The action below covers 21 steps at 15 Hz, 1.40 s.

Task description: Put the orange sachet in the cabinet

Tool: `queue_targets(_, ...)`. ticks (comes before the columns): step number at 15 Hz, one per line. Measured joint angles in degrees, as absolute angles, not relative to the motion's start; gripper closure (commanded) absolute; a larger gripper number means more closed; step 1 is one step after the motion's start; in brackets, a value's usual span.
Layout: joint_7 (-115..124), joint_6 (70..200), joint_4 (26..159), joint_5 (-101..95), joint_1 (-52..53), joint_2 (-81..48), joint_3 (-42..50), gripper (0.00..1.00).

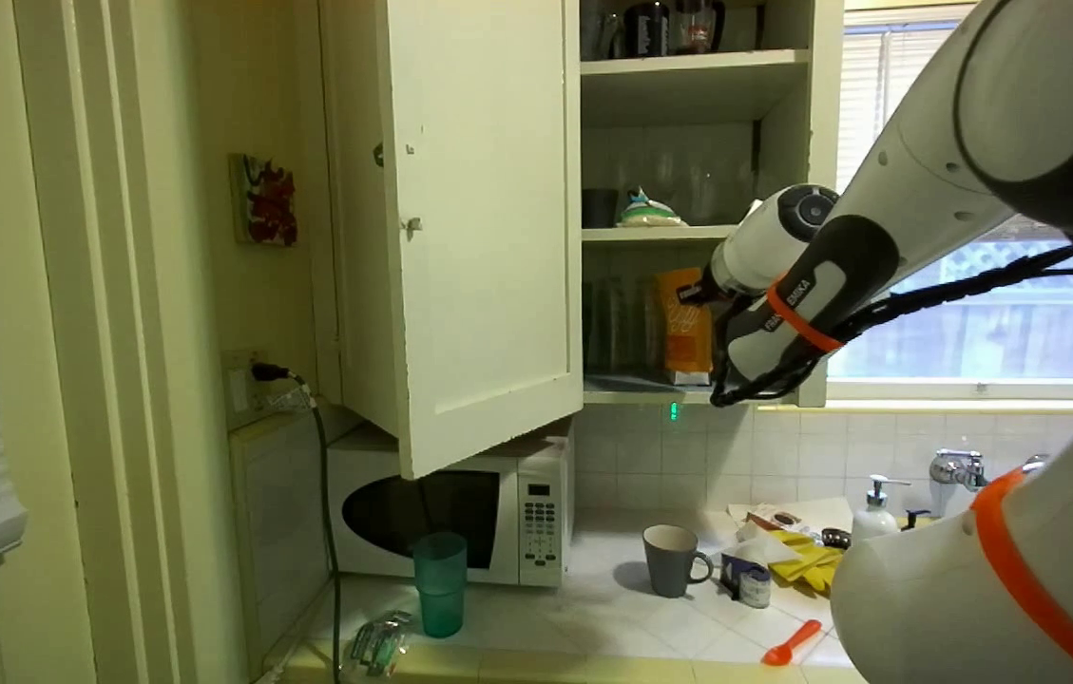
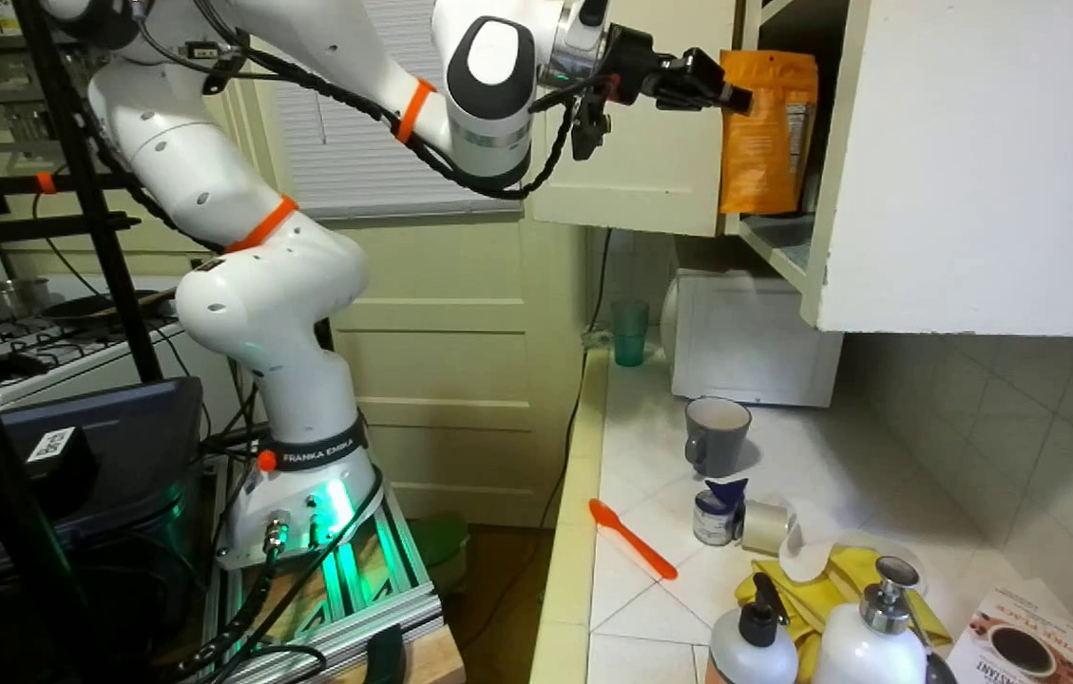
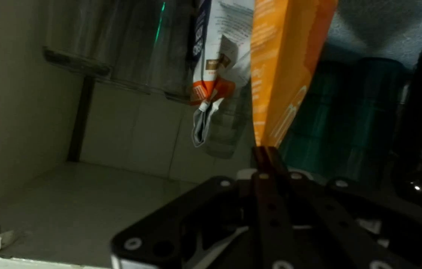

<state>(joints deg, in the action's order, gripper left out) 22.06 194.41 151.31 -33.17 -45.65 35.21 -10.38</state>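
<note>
The orange sachet [image 1: 688, 332] is upright at the open front of the cabinet [image 1: 693, 63], at its lowest shelf. It also shows in an exterior view [image 2: 769, 142], beside the cabinet's side wall [image 2: 992, 171], and in the wrist view [image 3: 287, 63]. My gripper [image 1: 693, 293] is shut on the sachet's upper part, with the fingertips pinching it in the wrist view [image 3: 267, 151]. The gripper also shows in an exterior view [image 2: 736, 98]. The cabinet door [image 1: 488, 218] stands open. I cannot tell whether the sachet's bottom touches the shelf.
In the wrist view, a white packet [image 3: 229, 41], clear glasses [image 3: 128, 48] and dark teal glasses [image 3: 326, 123] stand on the same shelf. The shelf above [image 1: 660, 233] is close over the gripper. Below are a microwave [image 1: 460, 513], a grey mug [image 1: 672, 562] and a teal cup [image 1: 441, 584].
</note>
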Motion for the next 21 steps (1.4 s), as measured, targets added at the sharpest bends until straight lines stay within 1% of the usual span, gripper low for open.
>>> queue_targets(4, 22.07, 197.6, 150.2, -29.79, -52.56, 31.22, -15.58, 1.0)
queue_targets(7, 22.07, 199.04, 149.08, -28.16, -54.41, 27.97, -18.15, 1.0)
queue_targets(14, 22.07, 201.07, 146.45, -27.97, -53.24, 23.08, -19.63, 1.0)
queue_targets(21, 22.53, 201.08, 144.2, -28.14, -47.67, 19.85, -18.89, 1.0)
